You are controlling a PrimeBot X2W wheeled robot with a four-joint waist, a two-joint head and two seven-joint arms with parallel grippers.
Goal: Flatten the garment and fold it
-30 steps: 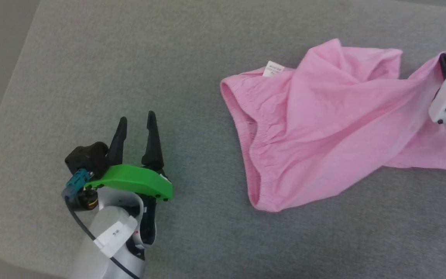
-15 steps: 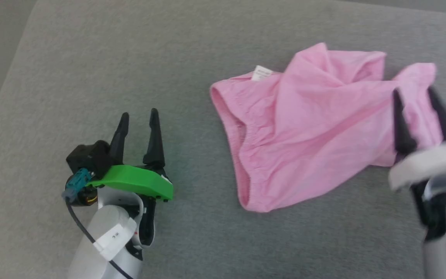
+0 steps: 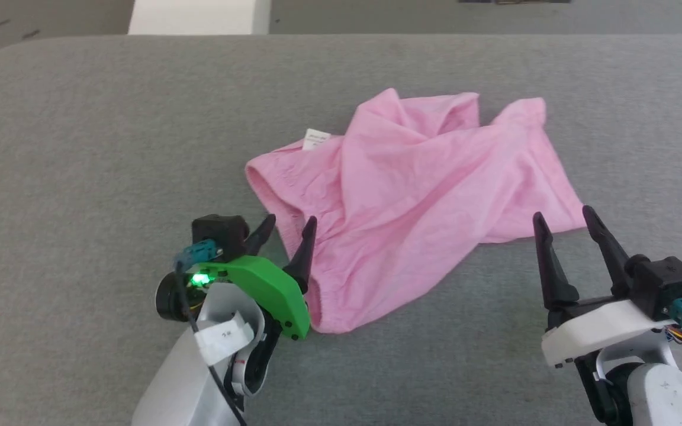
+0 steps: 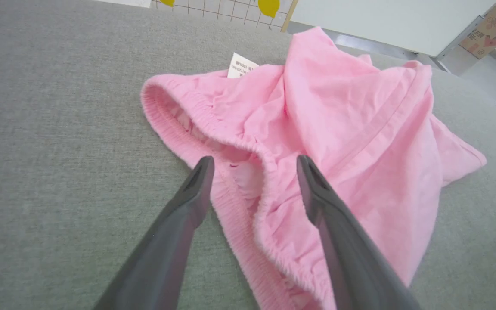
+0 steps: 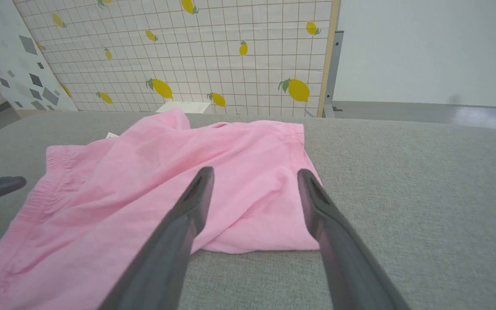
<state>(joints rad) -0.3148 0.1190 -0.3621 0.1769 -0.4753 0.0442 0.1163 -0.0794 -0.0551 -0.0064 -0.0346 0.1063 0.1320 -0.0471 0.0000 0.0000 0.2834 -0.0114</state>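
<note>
Your right gripper point(image 3: 561, 213) no longer holds anything. A second ago it was clamped on the right leg of the garment point(image 3: 412, 201) and kept it lifted. Now its fingers stand wide apart, just beside the near right hem, and the leg lies down on the grey padded surface point(image 3: 80, 148).

Your left gripper point(image 3: 291, 220) was well apart from the cloth and is now at the waistband point(image 4: 179, 129). Its fingers are apart too, one on each side of the gathered band, and nothing is pinched yet.

The whole head view has also shifted, so please do not read that as a slide of the garment.

The garment lies in the middle of the surface, with the waistband toward your left, the legs toward your right and the white label point(image 3: 315, 139) at the far end of the band. A thick diagonal fold crosses it and the far leg is bunched.

I judge that the pull from the right is finished and a grip at the waistband comes next. The flattening is only partly done and the folding has not begun.

About containers there is little to tell: the garment rests directly on the surface, not inside anything.
</note>
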